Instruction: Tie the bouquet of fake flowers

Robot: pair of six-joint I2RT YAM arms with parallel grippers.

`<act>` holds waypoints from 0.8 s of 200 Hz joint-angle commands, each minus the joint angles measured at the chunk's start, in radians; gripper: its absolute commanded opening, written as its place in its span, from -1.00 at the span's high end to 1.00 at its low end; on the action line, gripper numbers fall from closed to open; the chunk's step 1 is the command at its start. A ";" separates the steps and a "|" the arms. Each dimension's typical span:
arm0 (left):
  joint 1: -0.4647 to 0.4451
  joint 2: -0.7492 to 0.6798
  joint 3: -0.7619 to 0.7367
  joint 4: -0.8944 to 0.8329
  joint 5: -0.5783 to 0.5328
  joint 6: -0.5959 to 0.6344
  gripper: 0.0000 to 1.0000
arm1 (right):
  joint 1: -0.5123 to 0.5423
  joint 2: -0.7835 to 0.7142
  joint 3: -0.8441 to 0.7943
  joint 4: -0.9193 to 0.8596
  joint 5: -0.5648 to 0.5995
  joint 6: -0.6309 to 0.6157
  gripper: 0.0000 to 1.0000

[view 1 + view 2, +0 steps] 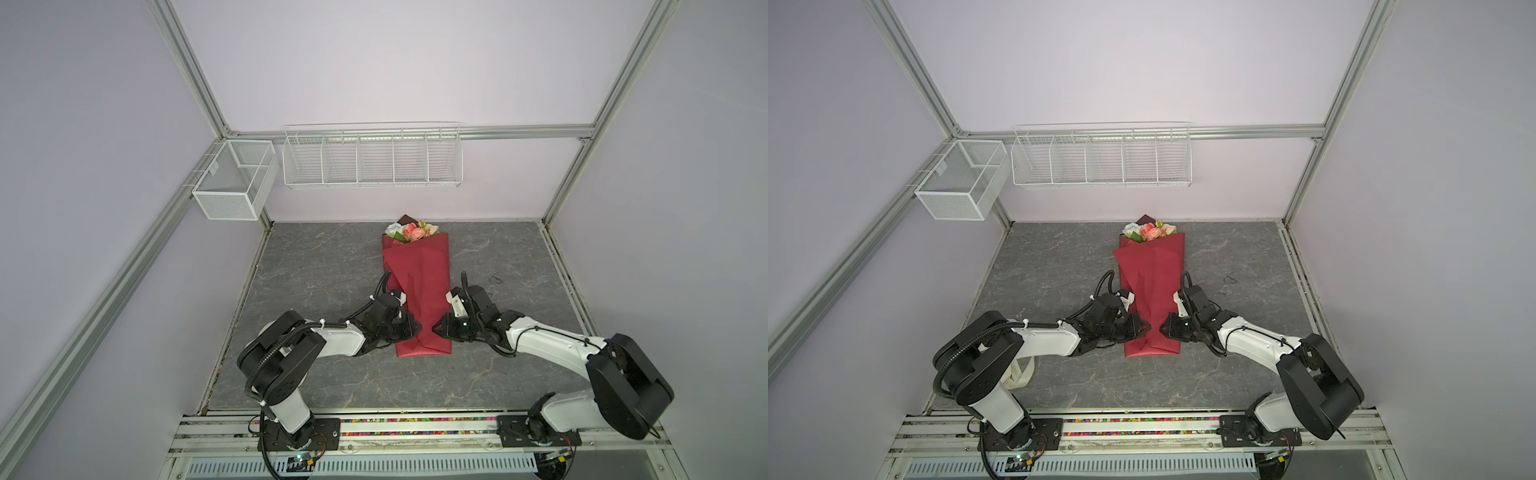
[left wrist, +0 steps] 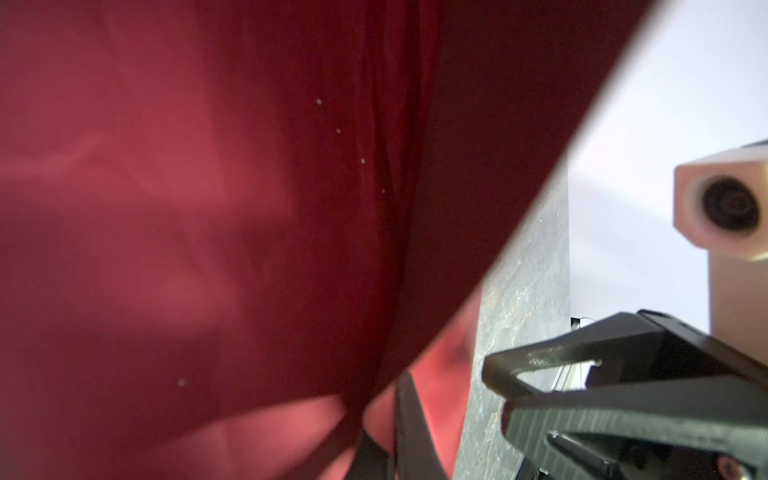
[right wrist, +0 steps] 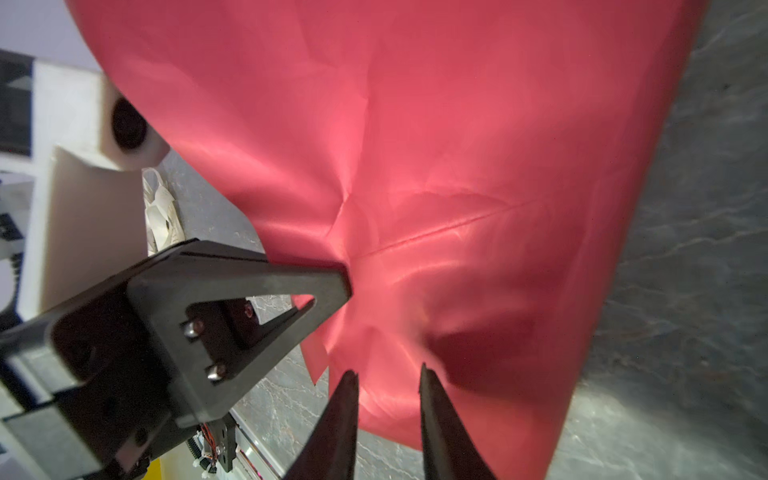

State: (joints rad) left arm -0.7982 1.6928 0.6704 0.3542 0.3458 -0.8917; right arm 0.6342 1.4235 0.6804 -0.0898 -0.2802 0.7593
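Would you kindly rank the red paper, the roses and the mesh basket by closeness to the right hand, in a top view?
1. Red paper, at the right hand.
2. Roses, bouquet's far end.
3. Mesh basket, left wall.

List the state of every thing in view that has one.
Bouquet of fake flowers in dark-red paper: lying flat, wrapped, untied.
Left gripper: shut on the paper's edge.
Right gripper: open, at the opposite edge.
White wire wall rack: empty.
White mesh basket: empty.
Cream ribbon: lying loose.
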 commanded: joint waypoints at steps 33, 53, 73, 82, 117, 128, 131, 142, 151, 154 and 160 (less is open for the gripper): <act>0.029 0.040 -0.034 0.096 0.060 -0.074 0.95 | 0.028 0.007 -0.018 0.035 0.001 0.019 0.43; 0.049 0.062 -0.027 0.124 0.098 -0.085 0.94 | 0.033 0.002 -0.018 0.030 0.001 0.016 0.43; 0.071 0.091 -0.014 0.142 0.141 -0.088 0.93 | 0.038 -0.005 -0.024 0.028 0.005 0.016 0.44; 0.081 0.104 -0.015 0.164 0.158 -0.098 0.93 | 0.040 -0.012 -0.026 0.027 0.007 0.015 0.43; 0.110 0.127 -0.022 0.205 0.205 -0.098 0.97 | 0.045 -0.030 -0.041 0.017 0.018 0.019 0.42; 0.118 0.122 -0.018 0.190 0.210 -0.087 0.99 | 0.048 -0.032 -0.045 0.018 0.018 0.019 0.41; 0.119 0.120 -0.017 0.187 0.208 -0.085 0.99 | 0.049 -0.032 -0.047 0.018 0.017 0.019 0.41; 0.122 0.112 -0.015 0.176 0.208 -0.076 0.99 | 0.052 -0.034 -0.050 0.018 0.020 0.019 0.40; 0.125 0.109 -0.007 0.155 0.212 -0.064 0.99 | 0.053 -0.033 -0.051 0.018 0.024 0.019 0.40; 0.124 0.109 -0.004 0.147 0.213 -0.060 0.99 | 0.053 -0.031 -0.051 0.018 0.025 0.019 0.40; 0.126 0.108 -0.001 0.131 0.210 -0.052 1.00 | 0.053 -0.027 -0.051 0.018 0.026 0.019 0.40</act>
State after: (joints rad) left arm -0.6804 1.8053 0.6422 0.5148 0.5407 -0.9691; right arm 0.6773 1.4120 0.6460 -0.0696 -0.2703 0.7639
